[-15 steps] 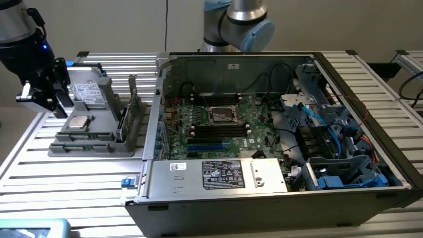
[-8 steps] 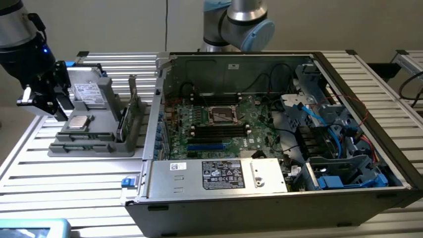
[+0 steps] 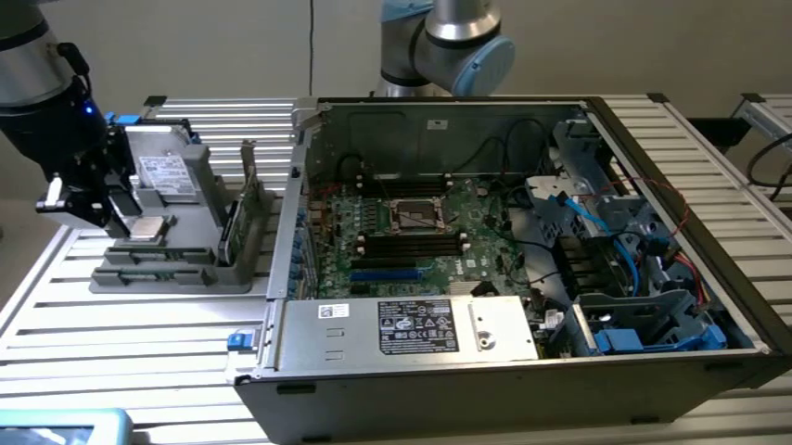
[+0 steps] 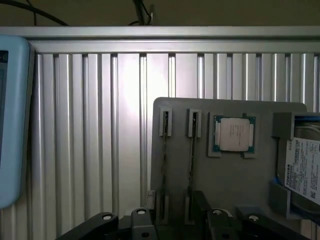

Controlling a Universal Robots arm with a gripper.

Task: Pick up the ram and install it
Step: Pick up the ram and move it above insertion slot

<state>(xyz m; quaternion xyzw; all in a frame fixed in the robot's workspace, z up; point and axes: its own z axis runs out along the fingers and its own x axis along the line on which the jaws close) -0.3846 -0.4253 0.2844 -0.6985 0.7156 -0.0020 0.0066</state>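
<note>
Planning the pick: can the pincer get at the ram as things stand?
Probably yes: the pincer is open over the grey holder, and the ram stands on edge in its slot, nothing covering it.

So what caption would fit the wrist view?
Open claw over a gray holder carrying two ram sticks and a processor chip.

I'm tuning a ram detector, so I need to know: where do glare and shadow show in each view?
Wrist view: a bright glare patch on the table beside the grey holder; the ram sticks stand edge-on and dark. Exterior view: even light, a soft sheen on the table, and the open computer case is dimmer inside.
</note>
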